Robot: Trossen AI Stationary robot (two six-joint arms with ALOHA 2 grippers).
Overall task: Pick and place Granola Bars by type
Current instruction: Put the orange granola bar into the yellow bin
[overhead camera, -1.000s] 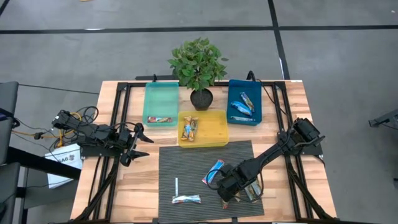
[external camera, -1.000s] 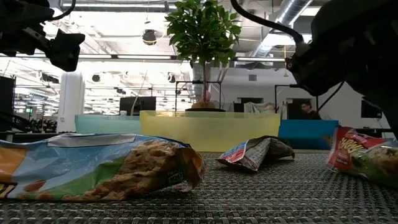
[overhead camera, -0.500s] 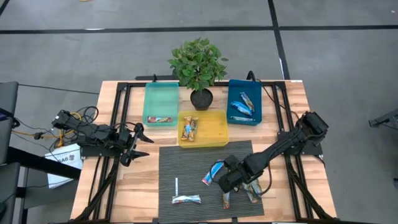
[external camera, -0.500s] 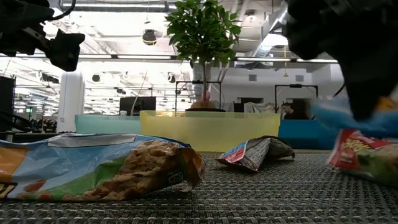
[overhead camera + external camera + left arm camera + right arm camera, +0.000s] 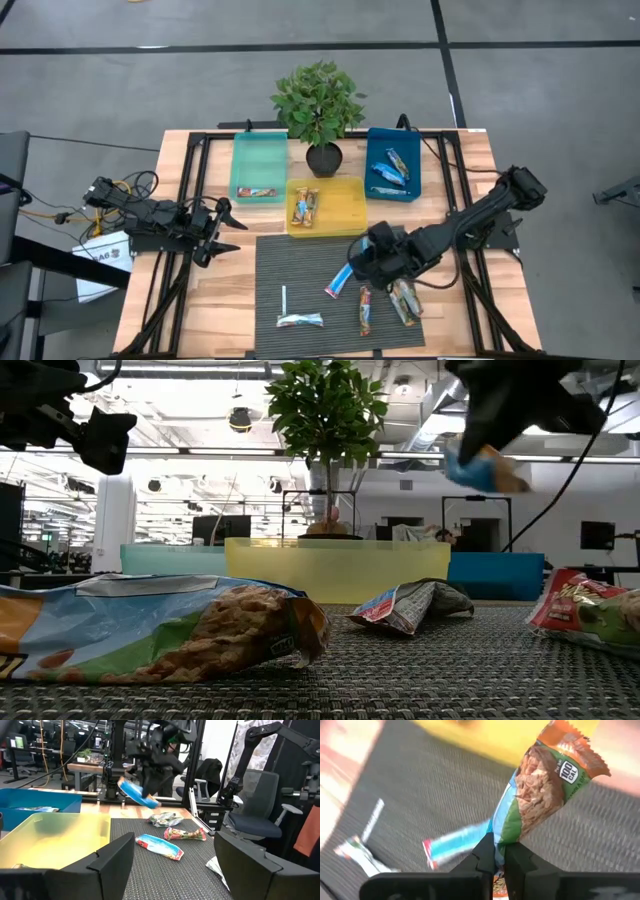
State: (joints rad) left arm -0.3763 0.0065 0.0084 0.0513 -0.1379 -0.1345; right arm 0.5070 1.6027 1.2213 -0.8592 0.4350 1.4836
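My right gripper (image 5: 373, 257) hangs over the dark mat (image 5: 300, 255), shut on a multicoloured green-orange granola bar (image 5: 545, 785), which also shows in the low view (image 5: 482, 466). On the mat lie a blue bar (image 5: 340, 280), a red-orange bar (image 5: 365, 311), a green bar (image 5: 405, 301) and a multicoloured bar (image 5: 300, 320), all flat. More bars lie in the three trays. My left gripper (image 5: 226, 231) waits open over the table's left side. My right gripper pinches the bar's wrapper at one end (image 5: 501, 836) between its two fingers. It comes from above in the low view. The bar is lifted clear of the mat and sticks out past the fingertips, tilted.
Along the far side stand a teal tray (image 5: 257, 160), a yellow tray (image 5: 340, 222) and a blue tray (image 5: 375, 150), with a potted plant (image 5: 318, 105) between them. A thin white stick (image 5: 284, 299) lies on the mat. Black frame rails run along both table sides.
My right gripper has risen from the mat's near right part and moved toward the far edge. It has carried the multicoloured bar with it, lifted clear of the mat; the red-orange and green bars stay where it was.
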